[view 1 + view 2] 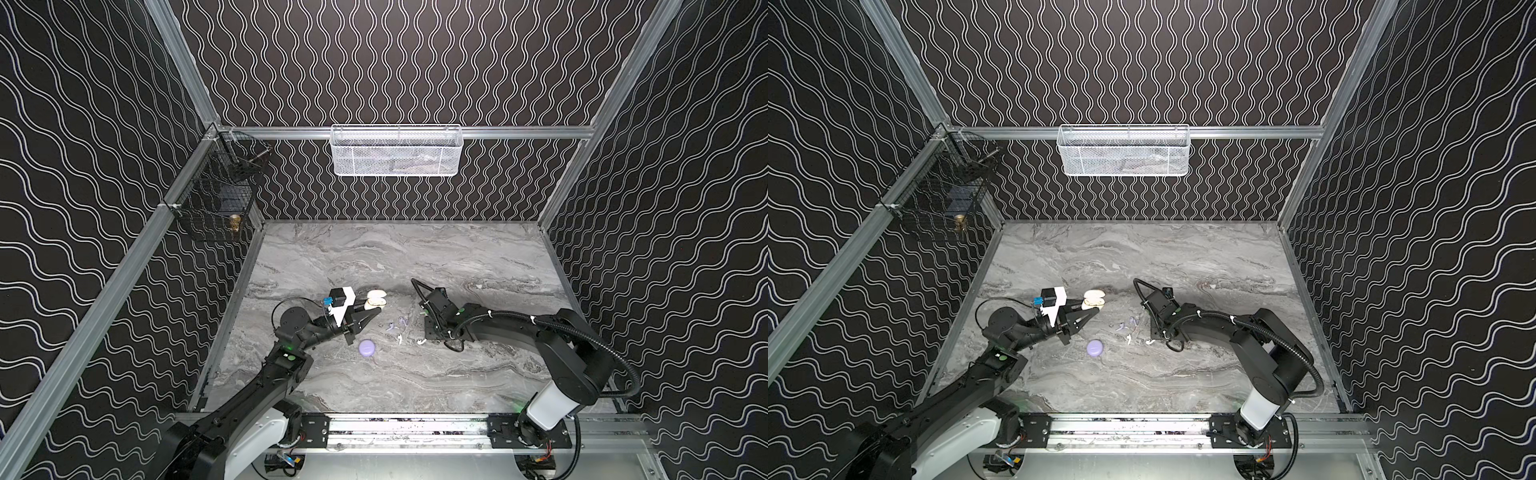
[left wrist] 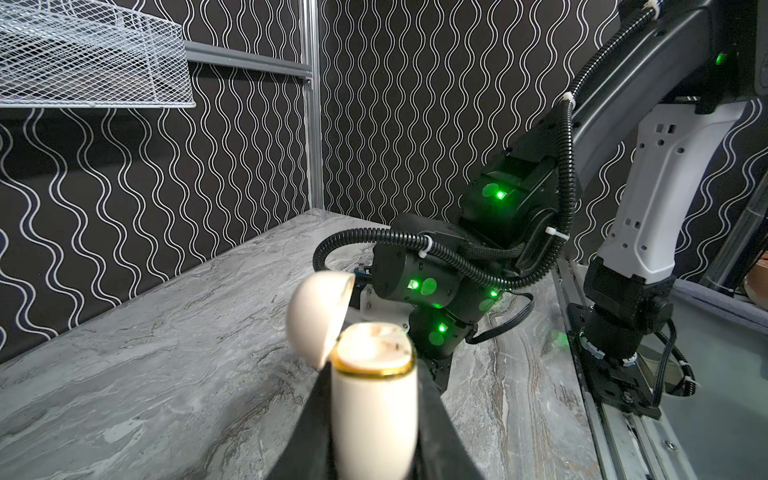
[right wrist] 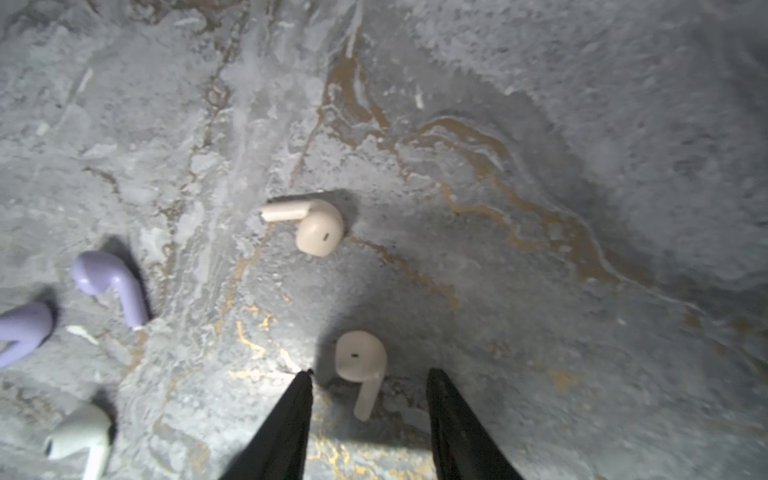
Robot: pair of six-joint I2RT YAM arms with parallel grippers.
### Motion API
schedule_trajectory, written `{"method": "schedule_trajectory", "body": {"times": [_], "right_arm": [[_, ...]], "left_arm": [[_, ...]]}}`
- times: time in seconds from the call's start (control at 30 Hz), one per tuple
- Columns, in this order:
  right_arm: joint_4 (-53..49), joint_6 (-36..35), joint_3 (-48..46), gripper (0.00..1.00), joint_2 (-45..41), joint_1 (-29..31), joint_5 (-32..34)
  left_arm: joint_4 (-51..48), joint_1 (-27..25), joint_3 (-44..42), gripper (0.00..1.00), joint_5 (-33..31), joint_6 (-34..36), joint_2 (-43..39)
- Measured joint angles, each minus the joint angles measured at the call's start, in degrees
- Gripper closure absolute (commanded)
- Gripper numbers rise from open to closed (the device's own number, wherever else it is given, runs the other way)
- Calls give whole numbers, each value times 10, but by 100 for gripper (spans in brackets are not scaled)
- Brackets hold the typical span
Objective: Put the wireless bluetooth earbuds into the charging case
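Earbuds (image 3: 318, 230) lie loose mid-table between your arms: two cream, two lilac buds (image 3: 110, 282) and two white buds (image 3: 81, 432). Your right gripper (image 3: 370, 370) hangs over them, jaws partly apart and gripping nothing, straddling one cream bud (image 3: 360, 356) without touching it. Your left gripper (image 1: 372, 311) is clamped on the cream case (image 2: 374, 411), lid swung open, held just left of the buds and farther back than a closed lilac case (image 1: 368, 347) on the table (image 1: 457, 257).

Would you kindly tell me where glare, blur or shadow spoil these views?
Left wrist view: the open cream case glares white at its mouth. Right wrist view: soft, with dark shadow beside the cream earbud at the right claw. Both top views: evenly lit.
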Motion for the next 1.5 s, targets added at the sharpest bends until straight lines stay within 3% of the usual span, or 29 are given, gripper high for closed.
{"method": "schedule_trajectory", "body": {"times": [0.77,1.07,1.5], "right_arm": [[5,0,20,73,23,-1,3],[1,0,21,76,23,1,11],[-29,-3,33,82,-98,14,57]], "left_arm": [[0,0,0,100,0,0,1],[0,0,0,100,0,0,0],[47,-2,-14,100,2,-5,4]]}}
